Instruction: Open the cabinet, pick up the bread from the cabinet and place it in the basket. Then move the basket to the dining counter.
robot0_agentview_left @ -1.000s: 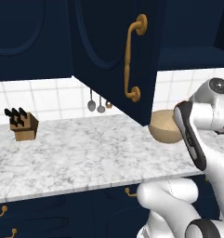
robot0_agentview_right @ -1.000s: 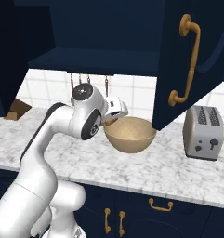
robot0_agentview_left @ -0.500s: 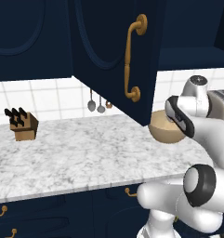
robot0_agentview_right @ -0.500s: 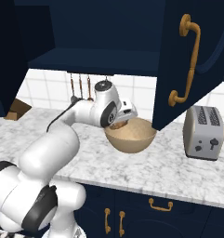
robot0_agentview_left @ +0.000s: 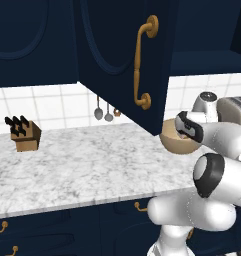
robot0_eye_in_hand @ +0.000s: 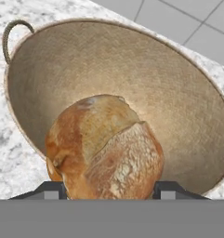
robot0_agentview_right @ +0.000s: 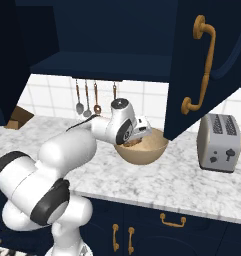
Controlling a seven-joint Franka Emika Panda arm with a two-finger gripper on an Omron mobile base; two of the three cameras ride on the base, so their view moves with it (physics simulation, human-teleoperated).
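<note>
I have 2 base cameras behind the arm, 1 off its left and 1 off its right, both looking forward and down over the counter [robot0_agentview_left: 82, 165] at mid range. They share the basket [robot0_agentview_right: 142, 149] at the gripper [robot0_agentview_right: 137, 137], and the open cabinet [robot0_agentview_left: 127, 60] above it. The hand camera looks along the gripper, very close, down into the basket at the bread [robot0_eye_in_hand: 104, 148] between the fingertips [robot0_eye_in_hand: 50, 189].

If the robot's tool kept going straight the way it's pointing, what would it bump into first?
Most likely the inside of the basket. The tool holds the bread and points down into the basket, so the bread would touch its lighter inner wall first. How far off that wall is, I can't tell.
</note>
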